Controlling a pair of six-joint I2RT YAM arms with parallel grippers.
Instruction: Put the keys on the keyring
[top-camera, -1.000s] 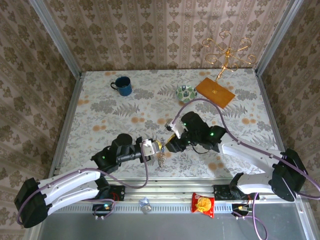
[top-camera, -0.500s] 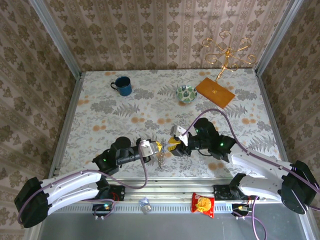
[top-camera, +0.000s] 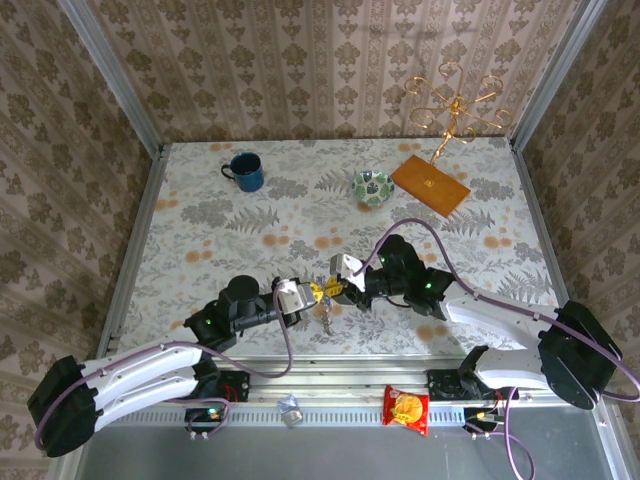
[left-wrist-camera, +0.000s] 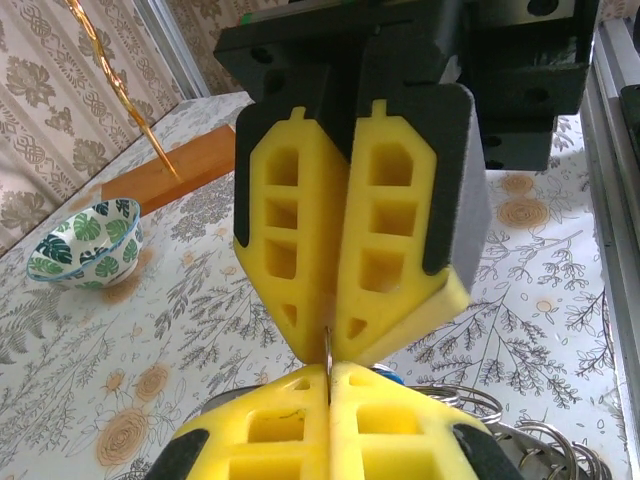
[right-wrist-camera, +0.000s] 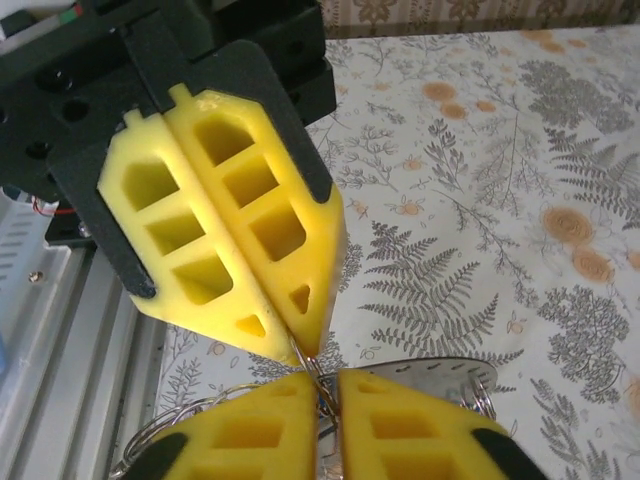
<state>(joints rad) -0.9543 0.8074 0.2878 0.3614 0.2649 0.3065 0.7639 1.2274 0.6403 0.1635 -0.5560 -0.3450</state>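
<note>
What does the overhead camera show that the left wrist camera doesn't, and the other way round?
Overhead: both whole arms, a blue mug, the curled top of a gold wire stand and a red snack packet by the arm bases. Left wrist: a close look at the yellow fingers, both pairs shut tip to tip on a thin metal wire, with wire rings beside them. Both: the left gripper, the right gripper, the leaf-patterned bowl and the orange board.
</note>
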